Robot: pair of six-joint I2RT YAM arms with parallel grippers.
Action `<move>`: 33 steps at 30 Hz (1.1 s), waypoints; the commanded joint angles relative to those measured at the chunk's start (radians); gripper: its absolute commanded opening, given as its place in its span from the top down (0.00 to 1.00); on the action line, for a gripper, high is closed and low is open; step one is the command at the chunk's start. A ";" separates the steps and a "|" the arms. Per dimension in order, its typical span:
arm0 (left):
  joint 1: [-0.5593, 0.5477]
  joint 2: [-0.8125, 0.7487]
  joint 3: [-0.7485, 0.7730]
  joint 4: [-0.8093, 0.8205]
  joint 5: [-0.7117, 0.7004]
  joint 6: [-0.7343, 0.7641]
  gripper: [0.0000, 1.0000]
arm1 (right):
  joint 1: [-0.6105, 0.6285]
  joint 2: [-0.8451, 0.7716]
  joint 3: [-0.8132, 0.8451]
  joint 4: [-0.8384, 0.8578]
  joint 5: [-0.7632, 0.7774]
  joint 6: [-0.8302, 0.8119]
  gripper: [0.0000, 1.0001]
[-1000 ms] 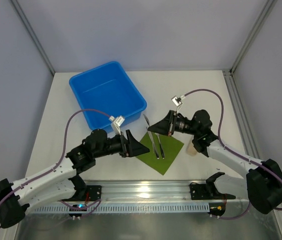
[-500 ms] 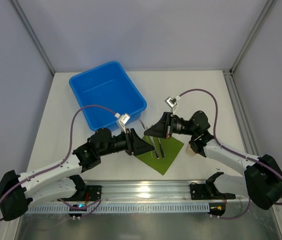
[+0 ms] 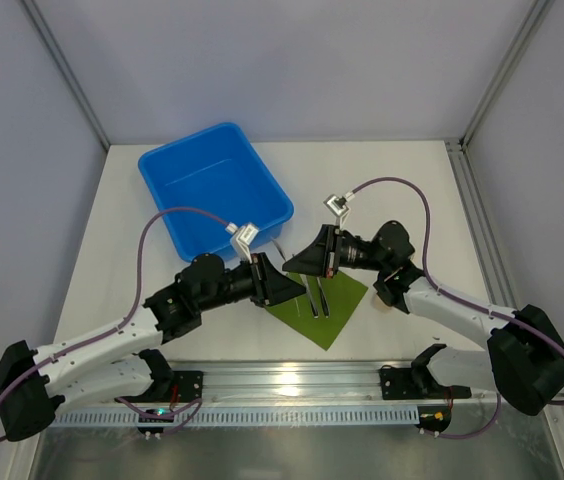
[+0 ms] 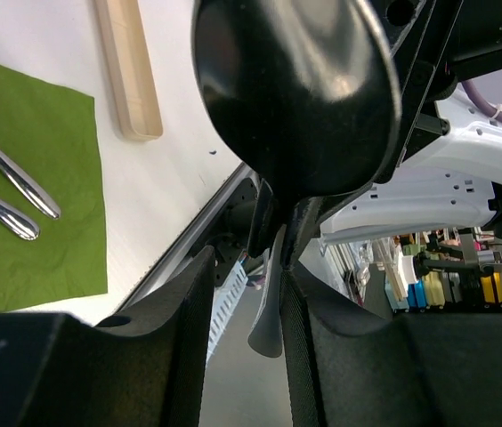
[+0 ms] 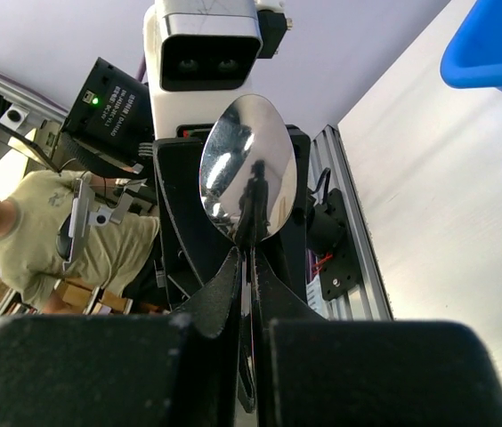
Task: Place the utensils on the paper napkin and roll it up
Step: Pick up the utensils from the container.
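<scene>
Looks like spoon (image 5: 242, 169) handover: right fingers (image 5: 218, 289) clamped on it, left fingers (image 4: 175, 329) astride, gap showing. Next: left clamps, right releases, onto napkin (image 4: 37, 178).

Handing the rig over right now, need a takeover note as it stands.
Right hand: shut on a spoon, held in the air.
Left hand: open, jaws either side of the spoon's handle, not clamped.
Two utensils lie on the green napkin, which is flat.
Done: those two placed.
Left: spoon onto the napkin, then roll it up.
</scene>
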 commanded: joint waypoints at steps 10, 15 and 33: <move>-0.006 -0.006 0.051 -0.046 -0.051 -0.005 0.80 | 0.009 -0.014 0.046 -0.022 0.044 -0.062 0.96; -0.006 -0.015 0.062 -0.077 -0.063 -0.006 0.88 | 0.008 -0.008 0.043 -0.031 0.054 -0.071 0.96; -0.019 0.107 0.175 -0.341 -0.178 0.020 1.00 | 0.008 -0.105 0.125 -0.485 0.256 -0.327 0.76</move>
